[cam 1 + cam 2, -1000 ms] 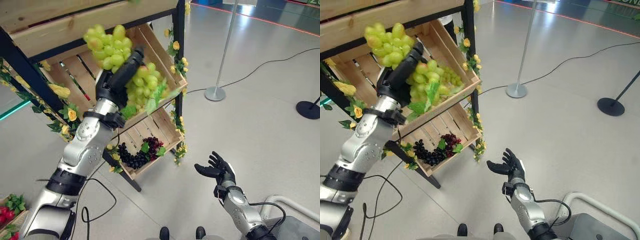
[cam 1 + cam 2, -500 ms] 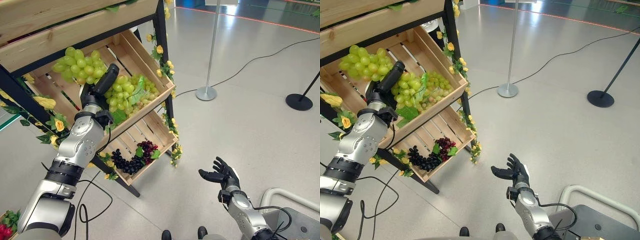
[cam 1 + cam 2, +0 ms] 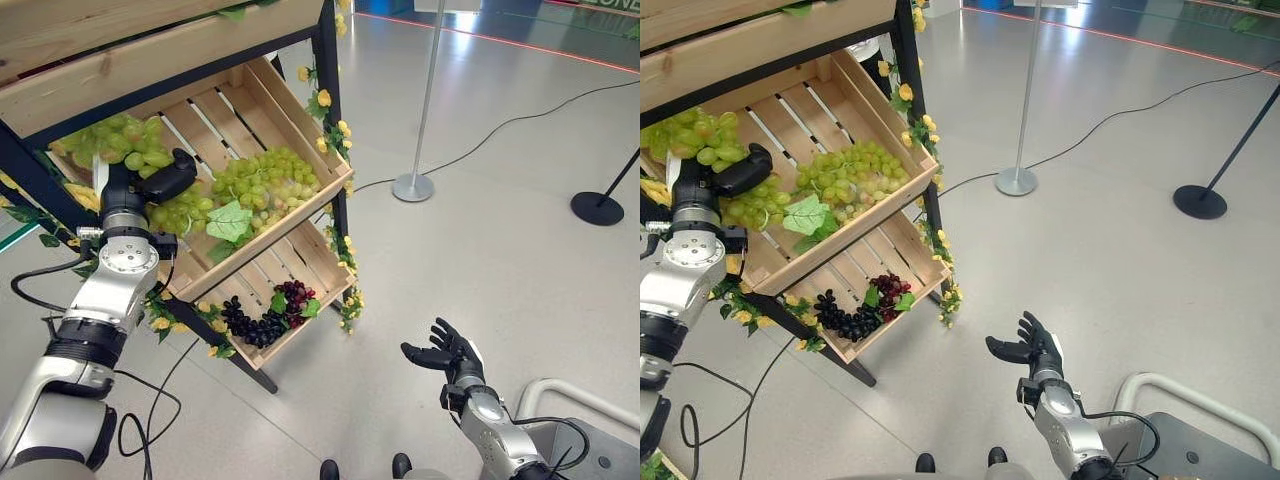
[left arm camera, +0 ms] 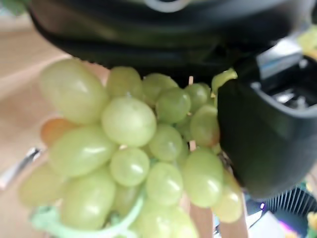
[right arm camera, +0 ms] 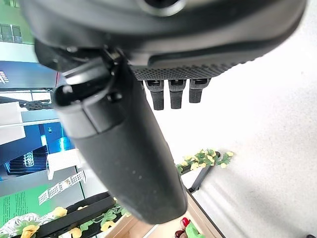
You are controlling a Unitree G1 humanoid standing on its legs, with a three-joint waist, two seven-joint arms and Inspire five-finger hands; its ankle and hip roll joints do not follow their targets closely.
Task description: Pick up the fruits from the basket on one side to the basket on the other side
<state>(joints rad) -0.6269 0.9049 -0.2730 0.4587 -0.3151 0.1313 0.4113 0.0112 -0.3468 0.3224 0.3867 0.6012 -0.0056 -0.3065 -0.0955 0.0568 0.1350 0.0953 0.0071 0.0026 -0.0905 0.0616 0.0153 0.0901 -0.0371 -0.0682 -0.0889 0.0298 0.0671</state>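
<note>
1. Left eye view shows the left hand (image 3: 150,185) at the upper left of the frame, raised to the middle wooden crate (image 3: 290,110) of a slanted shelf stand (image 3: 330,60).
2. Its fingers and thumb are curled around a bunch of green grapes (image 3: 125,145); part of the bunch stands above the dark fingers and part hangs below them, at the left end of the crate.
3. Left wrist view shows the same grapes (image 4: 129,153) very close: they lie pressed against the palm, and the thumb (image 4: 262,139) closes on them from one side.
4. A second heap of green grapes (image 3: 265,185) with a green leaf (image 3: 232,222) lies in the middle of the same crate, to the right of the hand and apart from it.
5. Dark purple grapes (image 3: 265,320) lie in the lower crate (image 3: 320,255), under the green ones.
6. The right hand (image 3: 447,352) hangs over the grey floor (image 3: 520,230) at the lower right of the frame, with fingers spread and holding nothing.
7. A metal pole on a round base (image 3: 412,185) stands on the floor to the right of the shelf stand.
</note>
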